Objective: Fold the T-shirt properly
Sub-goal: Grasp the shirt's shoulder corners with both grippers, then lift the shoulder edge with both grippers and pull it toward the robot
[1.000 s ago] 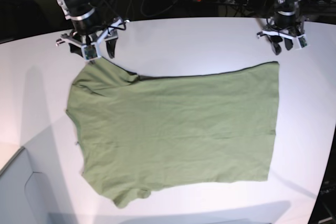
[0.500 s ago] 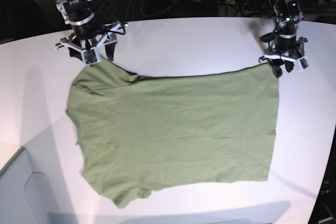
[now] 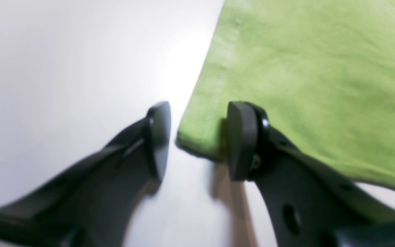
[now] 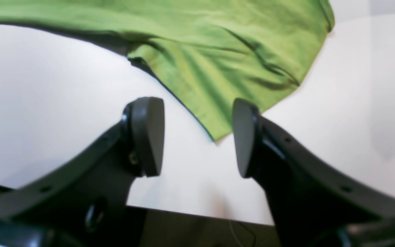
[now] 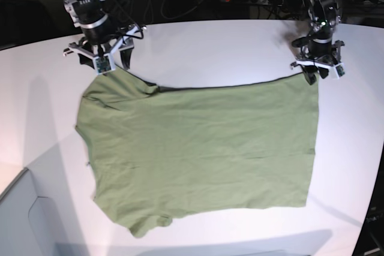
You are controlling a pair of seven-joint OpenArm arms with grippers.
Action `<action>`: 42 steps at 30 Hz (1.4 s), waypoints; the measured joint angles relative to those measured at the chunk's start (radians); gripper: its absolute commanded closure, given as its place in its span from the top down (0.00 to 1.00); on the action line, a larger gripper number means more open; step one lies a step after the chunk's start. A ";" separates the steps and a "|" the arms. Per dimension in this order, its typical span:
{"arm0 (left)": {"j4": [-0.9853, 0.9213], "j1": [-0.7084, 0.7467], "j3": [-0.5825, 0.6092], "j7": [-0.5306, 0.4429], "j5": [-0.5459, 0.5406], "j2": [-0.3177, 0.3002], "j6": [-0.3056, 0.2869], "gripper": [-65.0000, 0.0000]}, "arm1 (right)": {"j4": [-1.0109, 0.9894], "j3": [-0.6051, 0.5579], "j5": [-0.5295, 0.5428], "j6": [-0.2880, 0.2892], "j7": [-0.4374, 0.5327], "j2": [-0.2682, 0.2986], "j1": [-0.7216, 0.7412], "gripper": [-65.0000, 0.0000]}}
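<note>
Your T-shirt (image 5: 198, 148) lies flat across the table (image 5: 198, 46), long axis side to side. Each far corner sits right at a tool: the left tool (image 3: 197, 140) spread around the hem corner, the right tool (image 4: 197, 137) spread before the sleeve tip.

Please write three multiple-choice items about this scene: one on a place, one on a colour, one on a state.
1. Where is the left gripper?
A. at the T-shirt's far hem corner
B. above the shirt's middle
C. off the table

2. What colour is the T-shirt?
A. blue
B. olive green
C. white

3. How are the right gripper's fingers?
A. shut on cloth
B. shut on nothing
C. open, with a sleeve tip between them

Answers: 1 A, the left wrist view shows the corner between its fingers. 2 B, seen in every view. 3 C, a wide gap shows.
</note>
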 measured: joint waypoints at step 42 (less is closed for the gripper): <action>-0.011 0.018 -0.007 -0.014 -0.011 0.004 -0.005 0.00 | -0.400 0.111 0.000 0.005 0.168 0.018 0.137 0.00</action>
